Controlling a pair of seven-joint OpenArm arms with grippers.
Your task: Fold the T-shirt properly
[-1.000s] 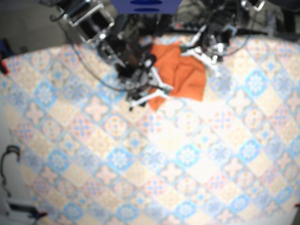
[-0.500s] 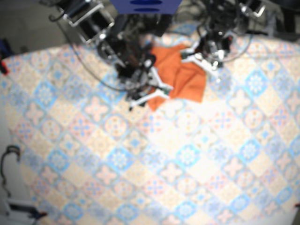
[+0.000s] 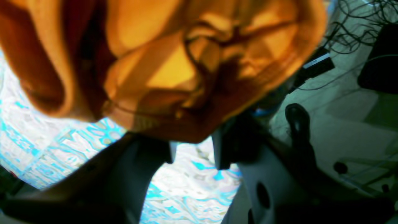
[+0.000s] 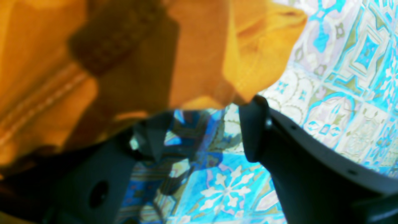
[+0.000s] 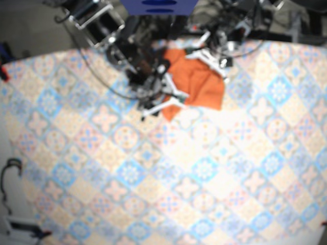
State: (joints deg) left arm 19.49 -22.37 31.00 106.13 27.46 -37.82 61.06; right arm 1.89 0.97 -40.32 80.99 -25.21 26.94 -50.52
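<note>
I see T-shirt [image 5: 199, 81] bunched near patterned table's [image 5: 153, 178] far edge | left gripper [image 3: 192, 152] spread, cloth against tips | right gripper [image 4: 202, 130] wide, shirt edge at its tips

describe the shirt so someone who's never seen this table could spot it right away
Start from the table with its blue and peach tile pattern, then go to its top edge in the base view, near the middle. The shirt lies there, the only plain orange thing on that busy pattern.
</note>
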